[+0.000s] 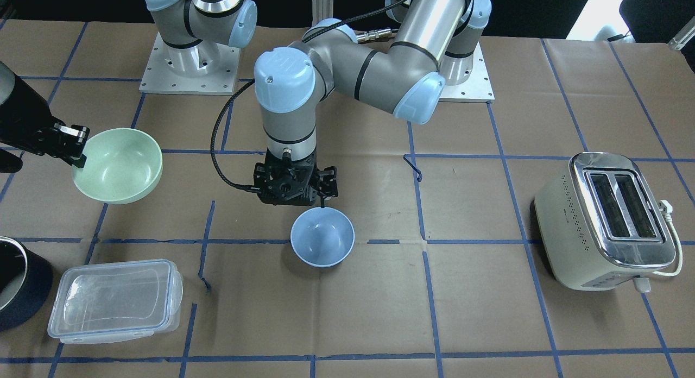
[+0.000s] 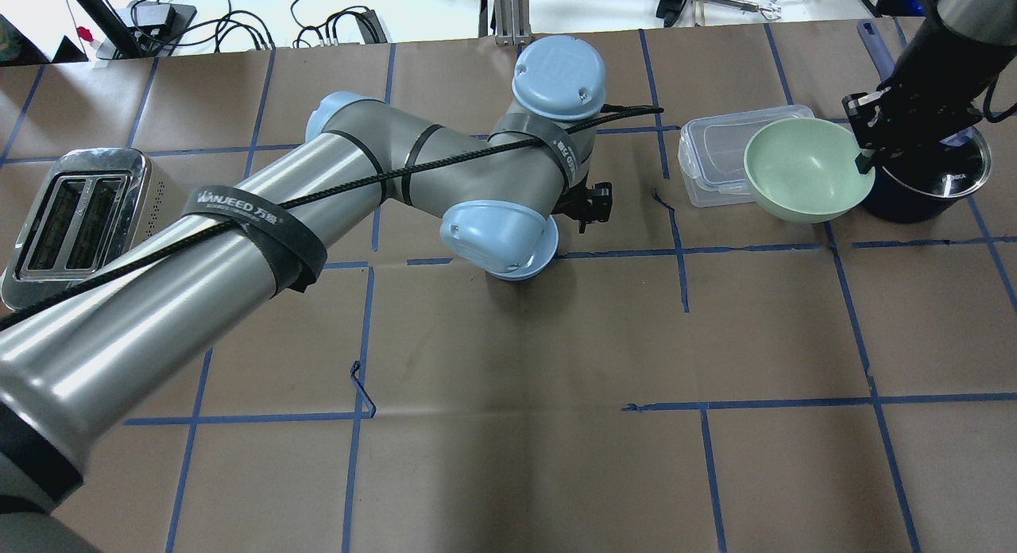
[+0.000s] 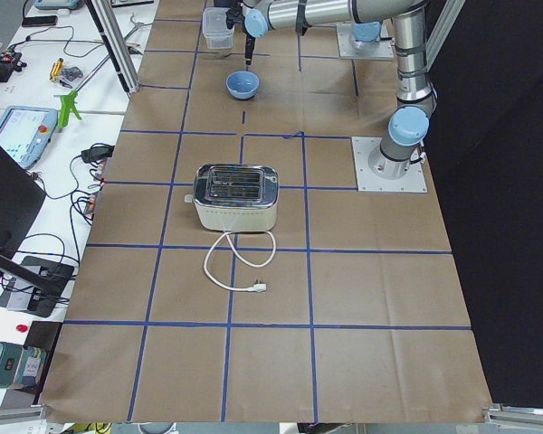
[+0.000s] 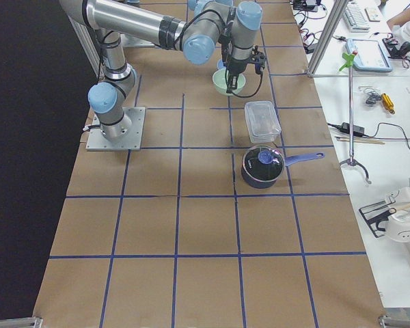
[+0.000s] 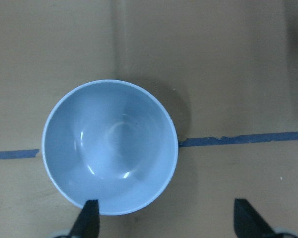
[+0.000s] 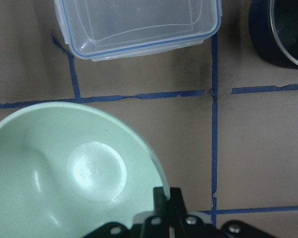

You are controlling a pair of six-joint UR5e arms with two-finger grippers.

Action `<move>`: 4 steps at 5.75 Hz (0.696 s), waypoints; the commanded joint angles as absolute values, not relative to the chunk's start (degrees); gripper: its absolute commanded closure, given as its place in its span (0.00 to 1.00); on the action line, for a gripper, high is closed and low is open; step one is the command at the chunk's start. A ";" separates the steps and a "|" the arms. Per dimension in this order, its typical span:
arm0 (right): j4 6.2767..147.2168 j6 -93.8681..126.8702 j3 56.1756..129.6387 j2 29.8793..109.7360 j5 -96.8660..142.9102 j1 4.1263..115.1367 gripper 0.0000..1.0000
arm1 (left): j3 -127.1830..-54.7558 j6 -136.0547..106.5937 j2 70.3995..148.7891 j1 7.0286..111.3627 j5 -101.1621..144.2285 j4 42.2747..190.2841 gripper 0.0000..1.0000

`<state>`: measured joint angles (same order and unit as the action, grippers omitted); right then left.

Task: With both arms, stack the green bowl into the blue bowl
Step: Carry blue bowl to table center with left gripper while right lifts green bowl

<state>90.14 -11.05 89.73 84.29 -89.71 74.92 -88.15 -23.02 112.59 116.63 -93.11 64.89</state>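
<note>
Pincer on the right arm [image 1: 76, 145] is clamped on the rim of the green bowl [image 1: 119, 163] in the front-facing view. It holds the bowl tilted and seemingly clear of the desk [image 1: 488, 313], well apart from the blue bowl [image 1: 322, 237]. That bowl stands upright on a tape line near the middle. Left pincer [image 1: 307, 196] hangs well above its robot-side rim, holding nothing.

Overhead, the left arm hides most of the blue bowl. The green one shows at far right, overlapping a clear container [image 2: 715, 156].

Left wrist view: the fingers [image 5: 91, 220] are spread wide, one well above the blue bowl's rim, the other over bare desk. Closing on that rim would steady the bowl.

Right wrist view: the grip is on the rim only, so the carry should be slow. Level the bowl, centre it, then lower it. Being larger, it will likely perch rather than nest, and it must miss the left fingers.
</note>
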 commanded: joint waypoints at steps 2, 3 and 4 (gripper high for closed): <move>91.14 0.39 89.56 83.94 -89.74 83.90 0.94 | -90.26 -9.39 98.22 105.61 -93.34 85.34 0.03; 92.53 4.27 89.65 83.59 -89.74 86.98 0.95 | -90.52 -1.66 93.82 98.86 -93.34 87.60 0.02; 92.64 8.83 89.65 83.41 -89.74 89.97 0.95 | -89.05 1.55 91.78 94.09 -93.08 90.76 0.02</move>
<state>92.24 4.69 89.62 83.61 -89.74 87.11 -89.92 -2.67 94.38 99.02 -93.25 87.62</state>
